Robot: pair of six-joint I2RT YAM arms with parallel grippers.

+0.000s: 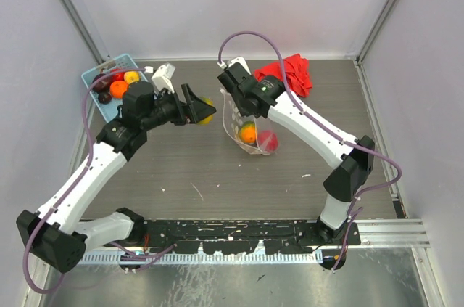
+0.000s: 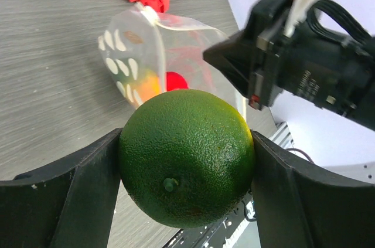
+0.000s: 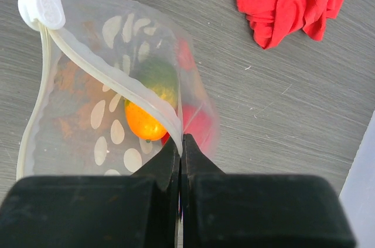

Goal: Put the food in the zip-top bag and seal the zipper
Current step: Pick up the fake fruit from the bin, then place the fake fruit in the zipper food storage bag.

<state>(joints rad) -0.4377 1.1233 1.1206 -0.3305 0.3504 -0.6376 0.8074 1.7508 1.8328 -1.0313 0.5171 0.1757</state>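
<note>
My left gripper (image 1: 197, 109) is shut on a green toy fruit (image 2: 186, 156) and holds it above the table, left of the clear dotted zip-top bag (image 1: 245, 125). My right gripper (image 3: 182, 142) is shut on the bag's top edge and holds the bag (image 3: 111, 113) up with its mouth open. Orange (image 3: 143, 124), red (image 3: 196, 125) and greenish (image 3: 157, 78) fruits lie inside it. The zipper strip (image 3: 105, 66) runs to a white slider (image 3: 42, 9). More fruits (image 1: 119, 88) sit in the light blue basket (image 1: 94, 75).
A red cloth (image 1: 290, 75) lies at the back of the table, right of the bag; it also shows in the right wrist view (image 3: 293, 2). The basket stands at the back left corner by the wall.
</note>
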